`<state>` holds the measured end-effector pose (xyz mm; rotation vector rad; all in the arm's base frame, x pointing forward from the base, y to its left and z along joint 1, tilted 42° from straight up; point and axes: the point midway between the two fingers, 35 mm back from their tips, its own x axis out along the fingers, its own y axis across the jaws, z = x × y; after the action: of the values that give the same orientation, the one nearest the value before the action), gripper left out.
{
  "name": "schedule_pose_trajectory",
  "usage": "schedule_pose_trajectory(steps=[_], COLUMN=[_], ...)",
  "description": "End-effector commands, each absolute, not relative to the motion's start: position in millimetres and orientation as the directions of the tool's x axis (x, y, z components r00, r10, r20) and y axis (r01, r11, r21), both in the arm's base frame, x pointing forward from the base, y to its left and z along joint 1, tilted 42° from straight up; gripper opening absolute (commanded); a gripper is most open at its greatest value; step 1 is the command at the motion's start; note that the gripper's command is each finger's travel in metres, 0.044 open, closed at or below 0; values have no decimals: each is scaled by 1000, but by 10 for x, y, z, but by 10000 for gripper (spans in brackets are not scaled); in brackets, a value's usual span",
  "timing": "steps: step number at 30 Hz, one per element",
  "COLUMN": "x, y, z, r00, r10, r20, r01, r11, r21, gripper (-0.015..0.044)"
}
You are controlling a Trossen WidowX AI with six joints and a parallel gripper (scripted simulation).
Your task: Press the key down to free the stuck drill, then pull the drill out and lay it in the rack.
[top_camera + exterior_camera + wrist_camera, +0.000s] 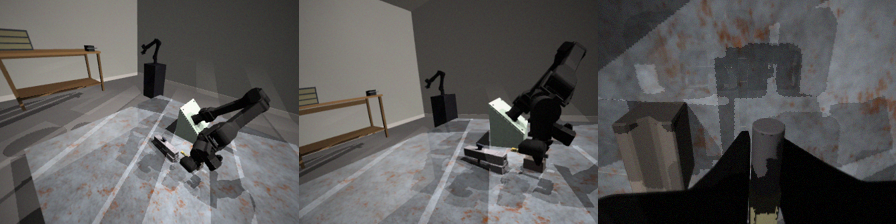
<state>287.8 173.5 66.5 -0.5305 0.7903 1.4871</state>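
Observation:
The long grey holder (168, 149) (486, 153) lies on the mottled floor slab, with a small black key (164, 139) (480, 147) on its top. My gripper (197, 164) (537, 156) (756, 137) is shut on the drill, just beyond the holder's near end. The drill (768, 134) shows as a grey cylinder with a yellow part; its yellow end (182, 153) (514, 149) points at the holder with a small gap between. A grey block (529, 165) (652, 155) with a shallow notch, apparently the rack, stands under and beside the gripper, partly hidden by it.
A pale green sloped stand (187, 125) (502, 133) carries the arm's base behind the holder. A black pedestal (154, 80) (444, 108) with a second small arm stands at the back. A wooden table (67, 52) (342, 101) stands at the left wall.

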Motion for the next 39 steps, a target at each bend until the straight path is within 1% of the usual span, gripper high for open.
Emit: schedule_pose_trajectory(steps=[1,39], x=[2812,2206], y=[1753,1918], z=[681,800], r00=[-87,-90], r10=[668,670], r20=[-739,-737], r01=[-987,-987], r11=[42,42], r21=[154,158], gripper=[0,0])
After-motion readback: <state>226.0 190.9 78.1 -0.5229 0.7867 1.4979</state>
